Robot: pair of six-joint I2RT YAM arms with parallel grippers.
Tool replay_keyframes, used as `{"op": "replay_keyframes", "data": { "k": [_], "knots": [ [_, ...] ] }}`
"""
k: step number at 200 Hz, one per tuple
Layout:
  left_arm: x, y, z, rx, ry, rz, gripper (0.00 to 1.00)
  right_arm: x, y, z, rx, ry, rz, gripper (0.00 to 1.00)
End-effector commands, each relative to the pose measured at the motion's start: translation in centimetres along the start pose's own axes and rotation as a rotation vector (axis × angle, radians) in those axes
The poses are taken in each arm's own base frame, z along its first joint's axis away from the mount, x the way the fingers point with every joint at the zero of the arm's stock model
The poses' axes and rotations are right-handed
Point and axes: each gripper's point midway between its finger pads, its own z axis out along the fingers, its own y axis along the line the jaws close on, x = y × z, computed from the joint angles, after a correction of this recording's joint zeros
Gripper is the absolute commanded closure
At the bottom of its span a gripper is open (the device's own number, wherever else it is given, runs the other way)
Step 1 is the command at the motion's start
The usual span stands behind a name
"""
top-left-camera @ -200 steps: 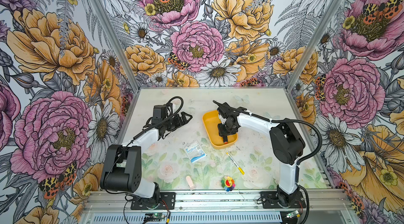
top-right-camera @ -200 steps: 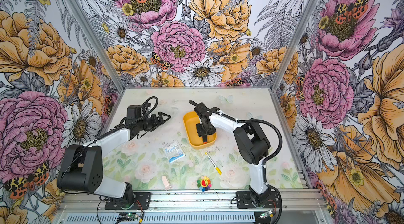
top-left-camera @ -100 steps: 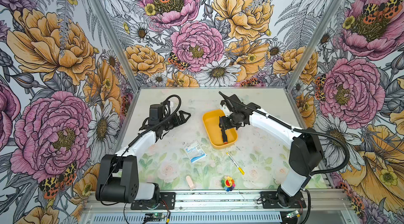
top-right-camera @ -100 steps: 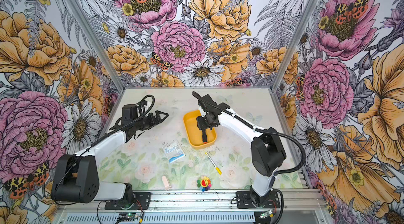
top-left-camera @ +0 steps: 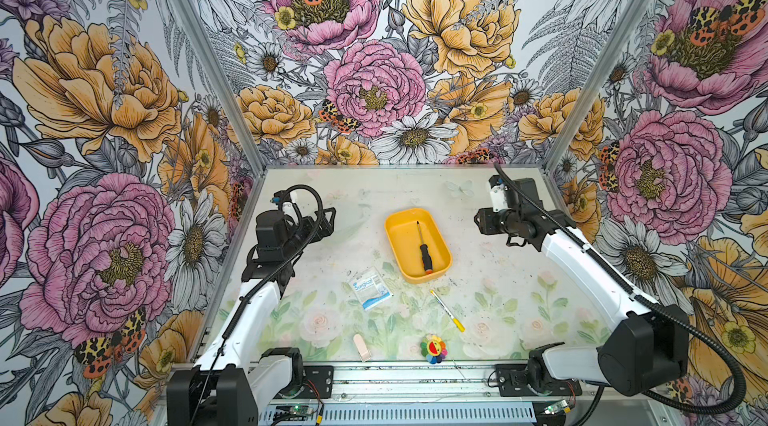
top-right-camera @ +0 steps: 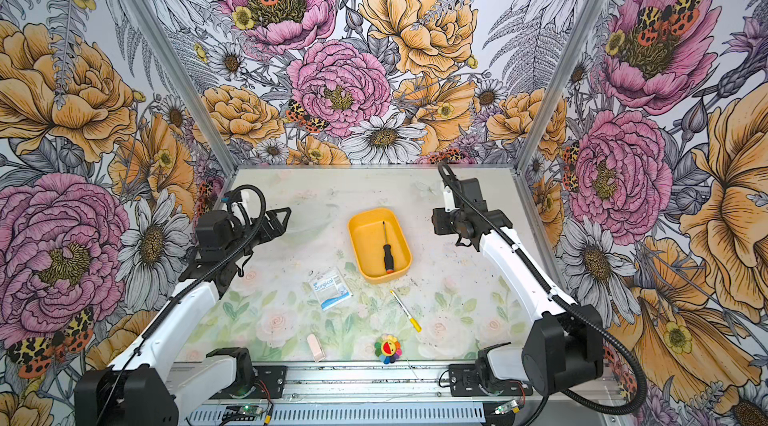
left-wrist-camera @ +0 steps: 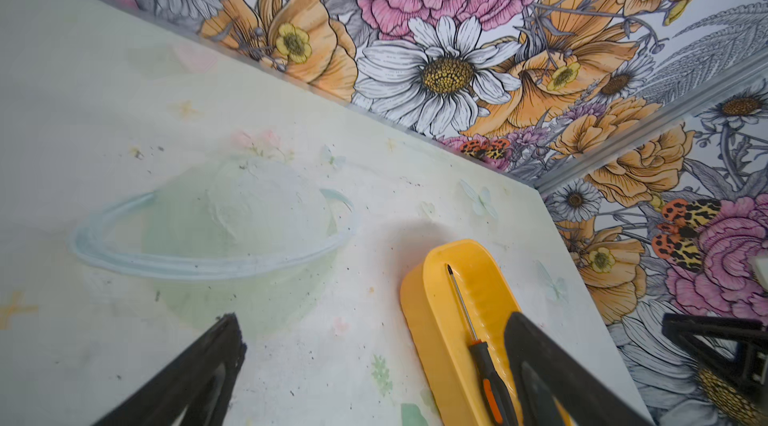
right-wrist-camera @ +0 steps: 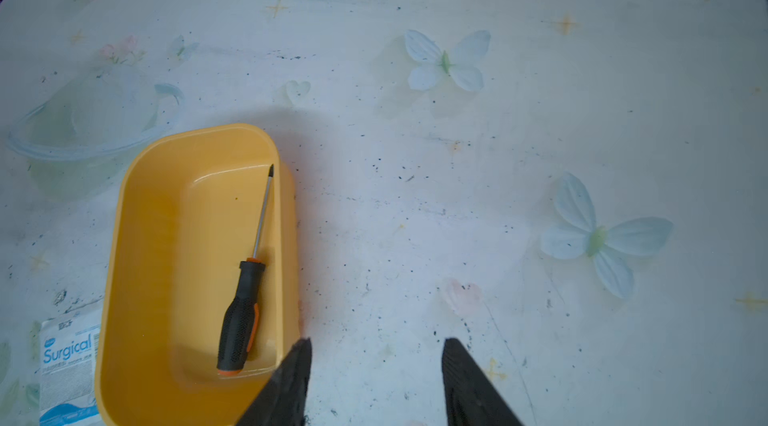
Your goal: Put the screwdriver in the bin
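Currently: screwdriver (top-left-camera: 423,247), one, lying flat inside bin (top-left-camera: 397,232) (handle toward the arms' bases). Right gripper (right-wrist-camera: 377,347) spread, empty, clear of bin; left gripper (left-wrist-camera: 372,320) likewise.

Robot lab cell: floral walls (top-left-camera: 374,70), alu rail (top-left-camera: 415,380), L arm (top-left-camera: 253,311), R arm (top-left-camera: 582,274).

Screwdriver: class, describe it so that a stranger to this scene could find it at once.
Find the yellow bin near the middle of the table. The screwdriver lies inside it. Its black handle with orange cap sets it apart from the thin yellow-handled tool lying outside.
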Motion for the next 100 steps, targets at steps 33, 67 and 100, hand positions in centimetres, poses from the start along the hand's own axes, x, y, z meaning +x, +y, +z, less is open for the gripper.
{"op": "replay_keyframes", "data": {
  "k": [33,67,100],
  "knots": [
    [-4.0,3.8,-3.7,-0.233,-0.352,0.203,0.01,-0.6,-4.9,-1.9,0.125,-0.276,-0.001,0.47],
    [-3.6,6.2,-4.3,-0.339,-0.403,0.243,0.01,0.5,-8.0,-1.7,0.237,-0.386,0.046,0.46],
    [-3.2,6.7,-4.1,-0.340,-0.435,0.325,0.01,1.6,-10.2,-1.5,0.322,-0.512,0.071,0.46]
  ]
}}
